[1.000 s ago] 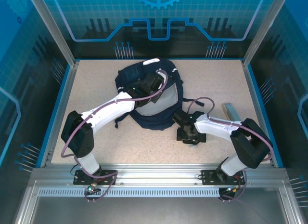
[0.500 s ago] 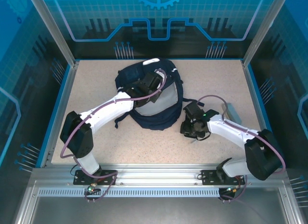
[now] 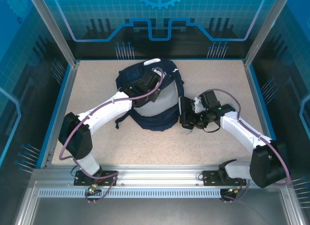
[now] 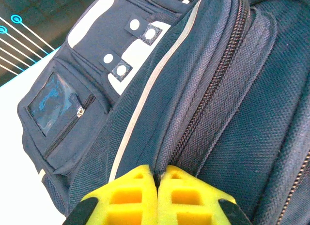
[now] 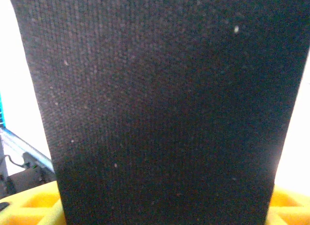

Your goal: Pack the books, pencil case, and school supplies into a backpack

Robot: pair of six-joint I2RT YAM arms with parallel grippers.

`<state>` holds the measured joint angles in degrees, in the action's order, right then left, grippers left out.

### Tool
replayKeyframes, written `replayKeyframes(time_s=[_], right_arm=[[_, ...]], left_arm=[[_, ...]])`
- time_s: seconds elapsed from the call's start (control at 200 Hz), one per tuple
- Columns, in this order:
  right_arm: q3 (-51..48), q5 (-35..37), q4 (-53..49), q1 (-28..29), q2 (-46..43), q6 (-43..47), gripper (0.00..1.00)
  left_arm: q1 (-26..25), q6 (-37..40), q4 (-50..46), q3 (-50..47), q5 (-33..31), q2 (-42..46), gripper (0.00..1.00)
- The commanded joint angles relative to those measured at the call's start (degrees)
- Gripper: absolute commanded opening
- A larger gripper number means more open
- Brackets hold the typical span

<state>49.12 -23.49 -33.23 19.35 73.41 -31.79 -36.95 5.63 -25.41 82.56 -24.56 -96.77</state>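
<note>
Since the earlier frame, the right gripper (image 3: 188, 117) has lifted a dark flat item (image 5: 160, 99) off the table (image 3: 97, 80) and carried it up and left. It now sits just beside the right edge of the backpack (image 3: 162, 121). Its jaws stand partly apart, clamped on that item, with a yellow pad showing at each lower corner in the wrist view. The woven surface does not tell me whether the item is a book or the pencil case. The left gripper (image 4: 158, 186) is fully closed, pinching a fold of backpack fabric beside the zipper (image 4: 213, 89). I judge this grip holds the mouth open and steadies the bag for insertion. The backpack lies flat at centre table.
</note>
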Motion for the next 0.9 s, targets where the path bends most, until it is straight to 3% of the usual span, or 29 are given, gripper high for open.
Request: replayKeyframes(time_s=[0.0, 0.42, 0.69, 0.895], right_arm=[[4.8, -4.0, -1.7, 1.6, 0.3, 4.4, 0.42], [19.0, 5.3, -6.4, 7.5, 16.3, 8.5, 0.45], [38.0, 11.2, -10.9, 7.8, 32.8, 9.3, 0.47], [43.0, 20.3, -7.7, 8.6, 36.3, 5.7, 0.70]], left_arm=[[1.4, -3.0, -0.6, 2.5, -0.7, 3.0, 0.00], [1.4, -3.7, 1.7, 4.0, 3.6, 3.9, 0.00], [1.3, -4.4, 1.4, 3.0, 4.5, 4.6, 0.00], [1.3, -5.3, 1.1, 2.8, 4.8, 4.1, 0.00]])
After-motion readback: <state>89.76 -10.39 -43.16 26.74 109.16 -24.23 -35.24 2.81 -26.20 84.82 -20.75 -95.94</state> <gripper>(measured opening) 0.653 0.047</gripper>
